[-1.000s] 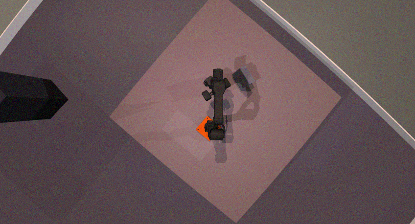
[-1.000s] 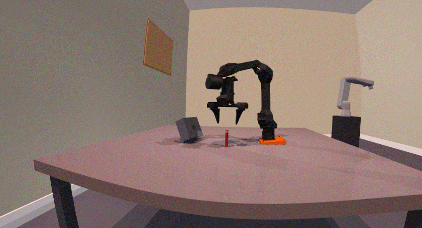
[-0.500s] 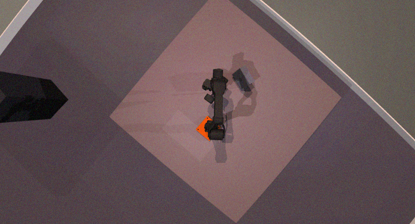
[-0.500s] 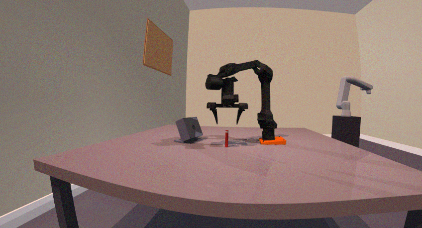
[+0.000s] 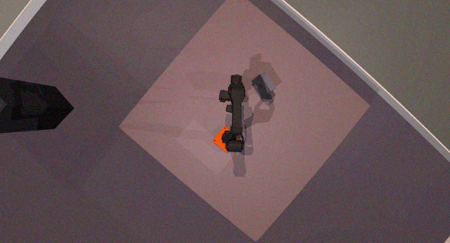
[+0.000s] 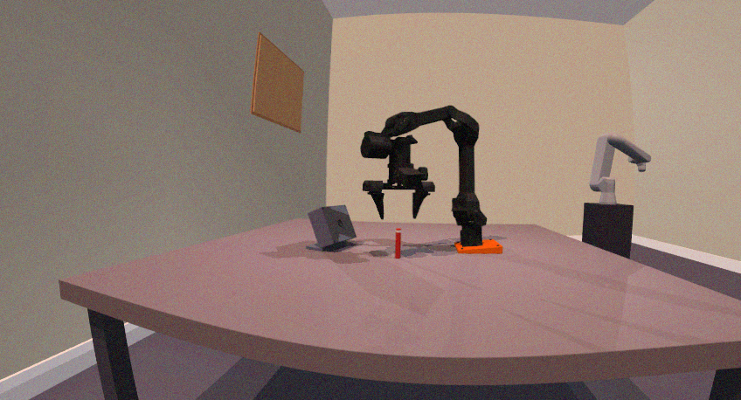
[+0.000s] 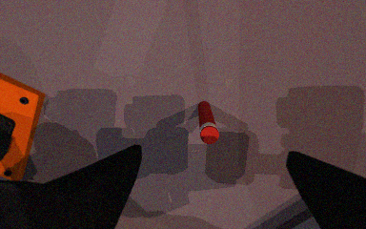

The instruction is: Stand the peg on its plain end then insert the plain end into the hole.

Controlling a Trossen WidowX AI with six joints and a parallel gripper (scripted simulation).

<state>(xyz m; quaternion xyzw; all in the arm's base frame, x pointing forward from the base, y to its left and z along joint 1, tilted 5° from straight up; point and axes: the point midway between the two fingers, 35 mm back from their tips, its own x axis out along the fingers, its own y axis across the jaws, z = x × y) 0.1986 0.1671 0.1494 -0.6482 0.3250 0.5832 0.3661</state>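
The red peg [image 6: 398,244] [image 7: 207,116] stands upright on the table [image 6: 291,302], its white-banded end up. It is hidden under the arm in the top view. My gripper [image 6: 398,218] [image 7: 213,155] is open and empty, pointing down, its fingertips above the peg's top. In the wrist view the peg appears between the two fingers and a little beyond the line of their tips. The grey sloped panel [image 5: 260,85] [image 6: 332,227] stands beside the peg, to its left in the exterior view. Its dark round hole shows in its face in the top and exterior views.
The arm's orange base plate [image 5: 220,139] [image 6: 479,247] [image 7: 28,114] is bolted on the table, to the right of the peg in the exterior view. A pale second arm [image 6: 603,162] on a dark pedestal [image 6: 607,230] stands beyond the table. A brown board [image 6: 278,84] hangs on the wall.
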